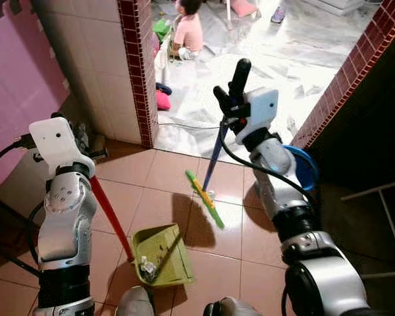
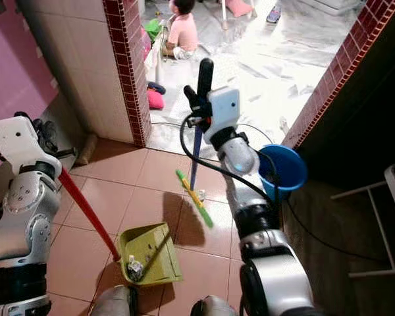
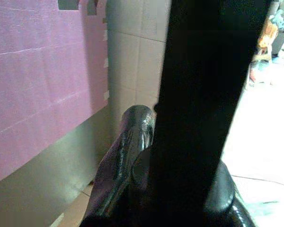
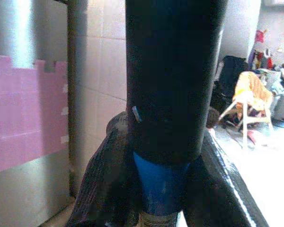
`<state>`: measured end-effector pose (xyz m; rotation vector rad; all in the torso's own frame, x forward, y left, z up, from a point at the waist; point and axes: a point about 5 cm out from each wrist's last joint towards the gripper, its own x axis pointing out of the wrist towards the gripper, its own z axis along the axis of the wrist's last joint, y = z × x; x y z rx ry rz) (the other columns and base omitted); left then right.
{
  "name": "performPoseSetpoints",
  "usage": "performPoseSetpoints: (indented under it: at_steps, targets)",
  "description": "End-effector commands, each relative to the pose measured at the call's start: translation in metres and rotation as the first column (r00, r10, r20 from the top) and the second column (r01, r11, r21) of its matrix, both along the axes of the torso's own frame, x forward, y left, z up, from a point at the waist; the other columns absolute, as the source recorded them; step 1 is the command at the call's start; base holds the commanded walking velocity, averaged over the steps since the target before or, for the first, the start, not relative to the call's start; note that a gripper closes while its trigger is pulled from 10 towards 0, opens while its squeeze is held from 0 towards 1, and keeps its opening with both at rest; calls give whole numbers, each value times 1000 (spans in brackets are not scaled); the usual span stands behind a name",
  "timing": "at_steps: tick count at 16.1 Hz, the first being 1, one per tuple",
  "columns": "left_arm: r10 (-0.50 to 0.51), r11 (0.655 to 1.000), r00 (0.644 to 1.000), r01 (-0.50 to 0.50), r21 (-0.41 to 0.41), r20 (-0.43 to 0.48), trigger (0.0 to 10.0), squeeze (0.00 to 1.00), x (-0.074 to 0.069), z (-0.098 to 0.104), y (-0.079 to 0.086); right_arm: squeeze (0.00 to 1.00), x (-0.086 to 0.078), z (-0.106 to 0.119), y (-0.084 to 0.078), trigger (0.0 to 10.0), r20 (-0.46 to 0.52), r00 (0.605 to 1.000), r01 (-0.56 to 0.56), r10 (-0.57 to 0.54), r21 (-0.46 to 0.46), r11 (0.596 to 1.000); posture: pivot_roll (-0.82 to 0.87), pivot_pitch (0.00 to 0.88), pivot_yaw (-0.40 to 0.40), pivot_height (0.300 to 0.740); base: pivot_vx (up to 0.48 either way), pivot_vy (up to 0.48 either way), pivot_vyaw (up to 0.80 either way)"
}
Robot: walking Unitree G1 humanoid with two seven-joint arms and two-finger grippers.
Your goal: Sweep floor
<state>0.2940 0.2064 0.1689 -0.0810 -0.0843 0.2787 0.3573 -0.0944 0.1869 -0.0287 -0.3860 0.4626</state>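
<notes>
The floor (image 1: 158, 191) is glossy terracotta tile. The green dustpan (image 1: 163, 255) looks matt plastic. The broom (image 1: 207, 197) handle's black grip looks smooth.

Green dustpan (image 1: 163, 255), red handle (image 1: 112, 220); blue-shafted broom (image 1: 214, 157), terracotta floor tiles (image 1: 151, 178).

The dustpan (image 1: 161, 255) is set on the floor (image 1: 151, 191) at six o'clock, debris (image 1: 148, 268) in it. The broom head (image 1: 205, 199) lies just beyond, at one o'clock from it. A bucket (image 2: 283, 166) stands at three o'clock; a person (image 1: 186, 29) is seated at twelve.
</notes>
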Motion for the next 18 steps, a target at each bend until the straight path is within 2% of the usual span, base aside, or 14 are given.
performPoseSetpoints:
  at_steps: [1, 3, 4, 5, 7, 8, 9, 11, 12, 14, 16, 18]
  targets:
    - [-10, 1000, 998, 10, 1, 68, 10000, 0, 3, 15, -5, 0, -4, 14, -8, 10000, 61, 998, -9, 8, 8, 1000, -9, 79, -56, 740, 0, 0, 0]
    - [-17, 1000, 997, 17, -1, 79, 10000, 0, 6, 16, -7, 0, -6, 21, -21, 10000, 110, 993, 33, -31, -14, 999, -21, 74, -52, 740, 0, 0, 0]
    - [-22, 1000, 996, 23, 0, 85, 10000, 0, 8, 17, -8, 0, -9, 30, -29, 10000, 168, 983, 79, -71, -37, 996, -26, 70, -49, 740, 0, 0, 0]
    - [-24, 1000, 996, 24, 0, 87, 10000, 0, 8, 18, -8, 0, -10, 32, -30, 10000, 179, 981, 89, -80, -41, 995, -28, 69, -49, 740, 0, 0, 0]
    - [-53, 999, 994, 53, -2, 92, 10000, 0, 12, 19, -17, 0, -16, 36, -42, 10000, 249, 945, 241, -210, -100, 965, -37, 60, -46, 740, 0, 0, 0]
    - [-65, 998, 994, 66, -8, 92, 10000, 0, 12, 18, -19, 0, -18, 30, -45, 10000, 235, 943, 266, -234, -111, 958, -37, 56, -47, 740, 0, 0, 0]
    - [-85, 996, 992, 87, -17, 92, 10000, 0, 12, 17, -22, 0, -20, 18, -49, 10000, 180, 947, 287, -265, -110, 952, -36, 54, -49, 740, 0, 0, 0]
    - [-94, 995, 991, 96, -27, 93, 10000, 0, 11, 16, -27, 0, -27, -11, -53, 10000, 7, 954, 301, -301, -72, 951, -30, 51, -48, 740, 0, 0, 0]
    - [-88, 994, 992, 93, -55, 93, 10000, 0, 12, 16, -27, 0, -32, -20, -54, 10000, -33, 952, 302, -304, -58, 952, -28, 52, -45, 740, 0, 0, 0]
    - [-93, 995, 990, 97, -35, 105, 10000, 0, 13, 18, -26, 0, -37, -29, -54, 10000, -69, 948, 306, -310, -63, 950, -30, 52, -40, 740, 0, 0, 0]
    - [-103, 993, 989, 108, -39, 101, 10000, 0, 15, 18, -26, 0, -40, -40, -62, 10000, -124, 926, 350, -357, -74, 934, -29, 50, -35, 740, 0, 0, 0]
    - [-112, 993, 989, 116, -36, 98, 10000, 0, 15, 17, -27, 0, -41, -47, -71, 10000, -155, 886, 419, -436, -131, 899, -28, 49, -31, 740, 0, 0, 0]
